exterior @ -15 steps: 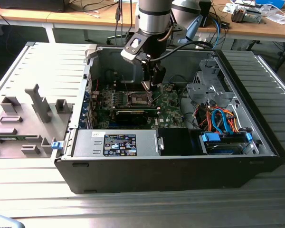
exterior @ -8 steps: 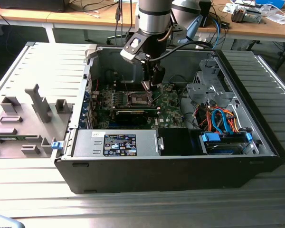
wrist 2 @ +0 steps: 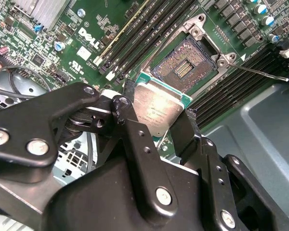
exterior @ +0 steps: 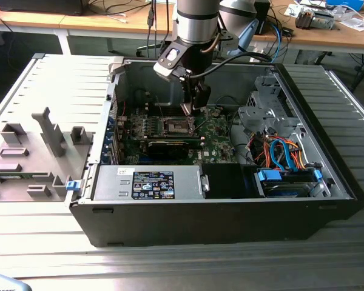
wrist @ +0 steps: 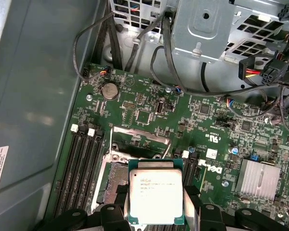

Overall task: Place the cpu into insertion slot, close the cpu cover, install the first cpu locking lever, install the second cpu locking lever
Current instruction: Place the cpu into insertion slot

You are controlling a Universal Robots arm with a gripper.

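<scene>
My gripper (wrist 2: 156,114) is shut on the cpu (wrist 2: 160,111), a flat square chip with a dull silver face and green edge, gripped by two opposite sides. The cpu hangs level just above the green board, beside and partly over the insertion slot (wrist 2: 185,65), whose dark pin field lies bare inside its silvery rim. In the first wrist view the cpu (wrist: 154,195) covers part of the insertion slot (wrist: 111,179), and the cpu cover (wrist: 135,138) stands raised past it. A thin locking lever (wrist 2: 260,72) sticks out free from the socket. In the exterior view the gripper (exterior: 192,109) hangs over the socket (exterior: 176,125).
Black memory slots (wrist: 82,163) run along both sides of the socket. A finned heatsink (wrist: 257,179) and loose cables (wrist: 183,82) lie nearby. The open computer case (exterior: 327,200) walls in the board; a drive cage (exterior: 264,112) and power supply (exterior: 148,182) stand close.
</scene>
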